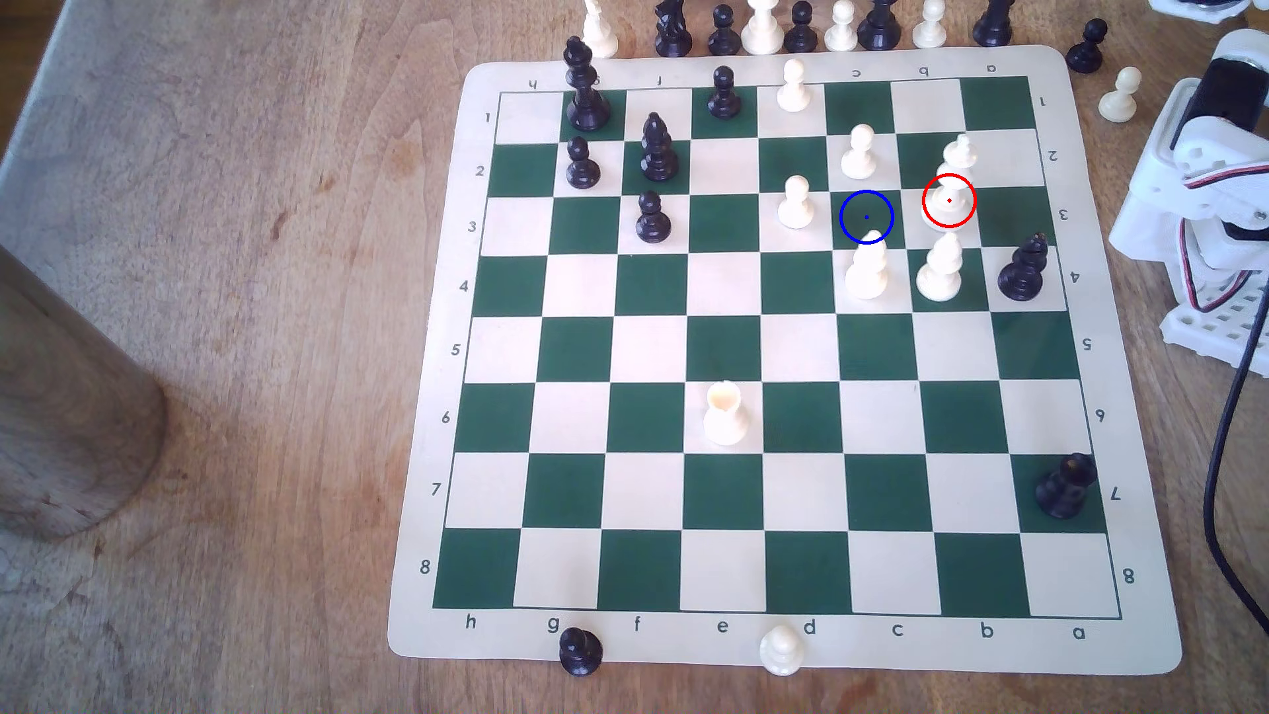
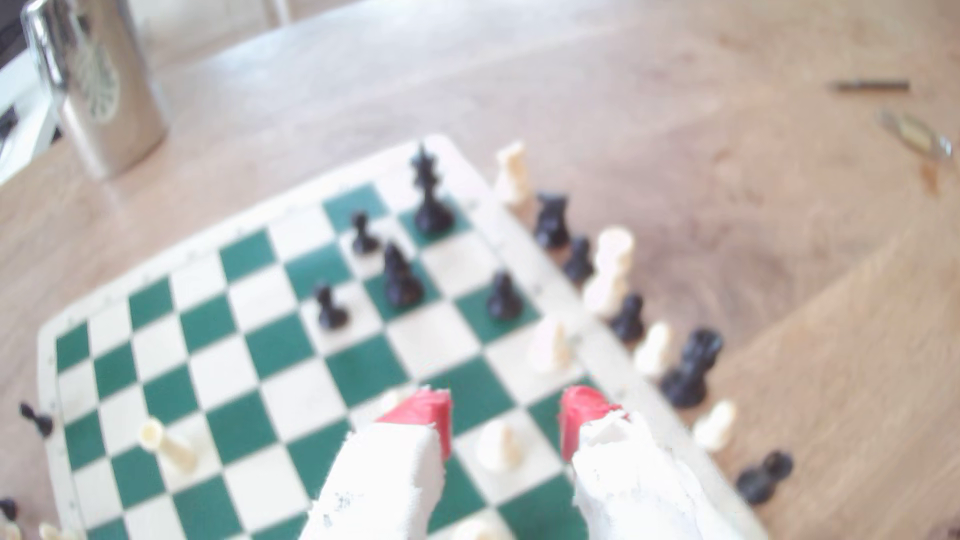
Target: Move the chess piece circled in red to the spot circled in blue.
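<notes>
Chess mat [image 1: 439, 522] border carries all readable text. Near edge letters: h g f e d c b a, running from the exterior view's left. Far edge repeats them upside down; c, b, a legible. Side margins: numbers 1 to 8, far edge to near, rotated on the exterior view's right margin. Metal cup [image 2: 98, 88] has a round emblem, unreadable.

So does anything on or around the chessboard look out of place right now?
Mostly tidy. Two pieces sit off the squares on the near border: a black pawn and a cream pawn. Nothing looks toppled or damaged.
</notes>
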Controlling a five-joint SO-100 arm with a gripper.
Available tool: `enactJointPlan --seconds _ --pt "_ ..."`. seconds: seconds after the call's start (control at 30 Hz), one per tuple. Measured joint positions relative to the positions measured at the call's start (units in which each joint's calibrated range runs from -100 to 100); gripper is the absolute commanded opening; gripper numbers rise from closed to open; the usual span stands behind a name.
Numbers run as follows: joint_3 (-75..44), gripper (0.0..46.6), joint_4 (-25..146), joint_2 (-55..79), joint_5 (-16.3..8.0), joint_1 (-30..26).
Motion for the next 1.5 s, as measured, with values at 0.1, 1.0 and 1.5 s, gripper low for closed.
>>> enactJointPlan --seconds 0.1,1.0,1.5 --pt "-0.99 18.8 4.54 6.2 -3.22 -2.06" --pt "10.3 19.3 -0.64 28.91 -6.11 -2.95" --pt "13.56 16.4 -6.53 35.02 -5.37 -2.73"
